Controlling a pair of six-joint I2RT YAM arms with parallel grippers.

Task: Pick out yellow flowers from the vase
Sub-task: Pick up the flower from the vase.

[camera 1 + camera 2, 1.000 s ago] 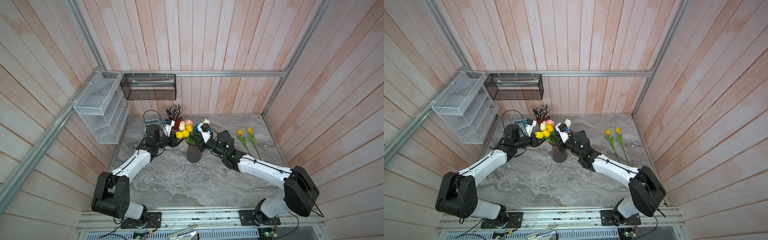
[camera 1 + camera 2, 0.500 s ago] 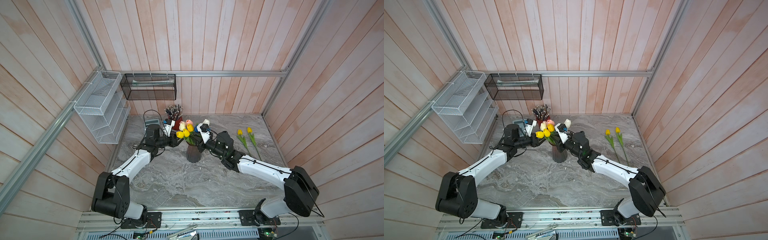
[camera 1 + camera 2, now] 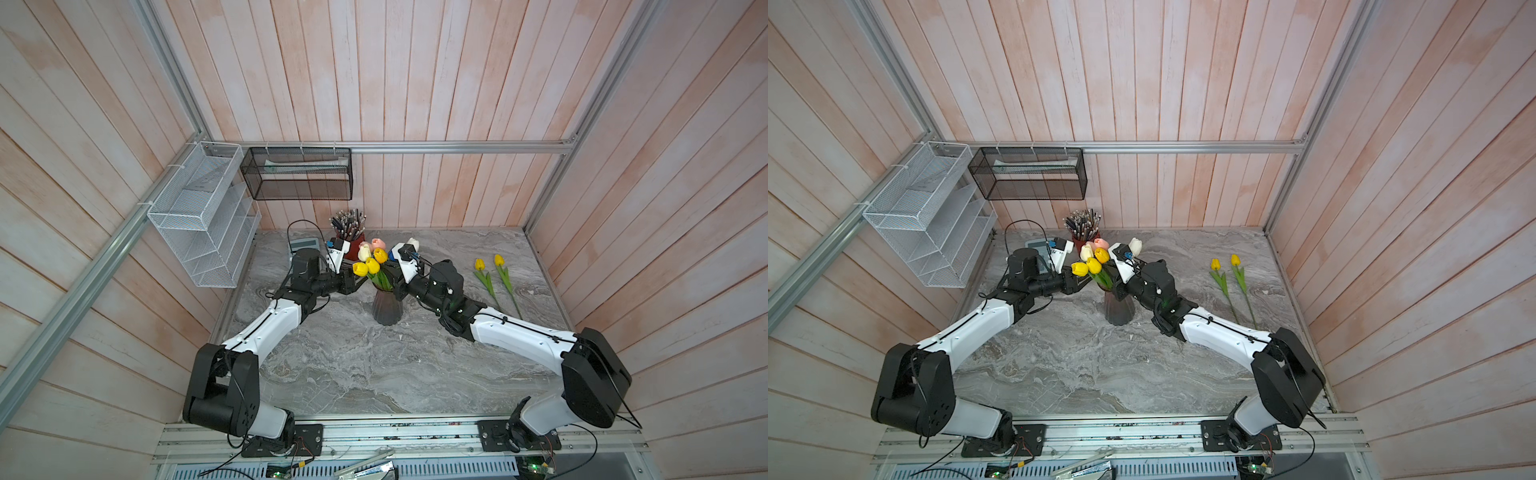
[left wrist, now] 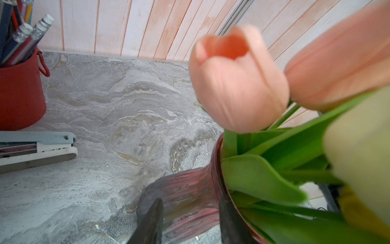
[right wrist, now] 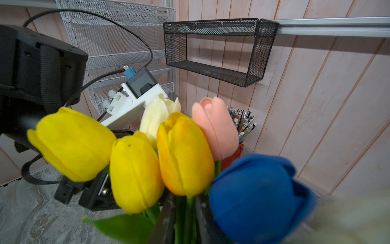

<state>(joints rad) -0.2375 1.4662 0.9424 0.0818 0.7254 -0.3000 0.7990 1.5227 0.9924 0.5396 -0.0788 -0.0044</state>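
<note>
Extraction of the third tulip looks like the step in hand: two yellow flowers point(image 3: 480, 264) already lie on the desk point(image 3: 353, 365) off to the right, and three more stand in the vase point(image 3: 385, 309) mid-desk. On the wrist cams the right hand point(image 5: 184, 202) has its fingers almost together, pinched on green stems just under the more orange head, and the left hand point(image 4: 190, 202) is clamped about half-wide around the vase neck. Next I'd guess a straight upward pull, so the leaves don't drag the blue tulip point(image 5: 253, 196) along.
</note>
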